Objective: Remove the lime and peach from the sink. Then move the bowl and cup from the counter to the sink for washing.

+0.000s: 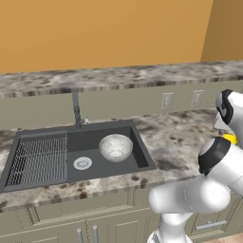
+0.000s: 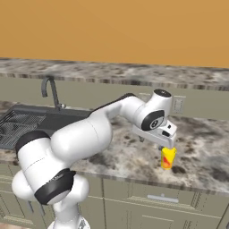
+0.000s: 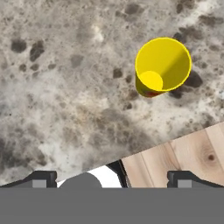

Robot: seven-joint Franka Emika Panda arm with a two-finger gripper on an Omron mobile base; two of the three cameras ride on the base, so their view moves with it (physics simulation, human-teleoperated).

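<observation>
The silvery bowl sits upright inside the dark grey sink, to the right of the round drain. The yellow cup, with its reddish lower part, stands upright on the counter right of the sink, close to the front edge. My gripper hangs just above it, pointing down. In the hand view the cup lies ahead and off to the right of the open gripper, with nothing between the fingertips. The lime and the peach are out of view.
The curved faucet rises behind the sink, and the ribbed drainer fills its left half. Two wall outlets sit on the backsplash. The counter's front edge and the wooden floor lie close beside the cup.
</observation>
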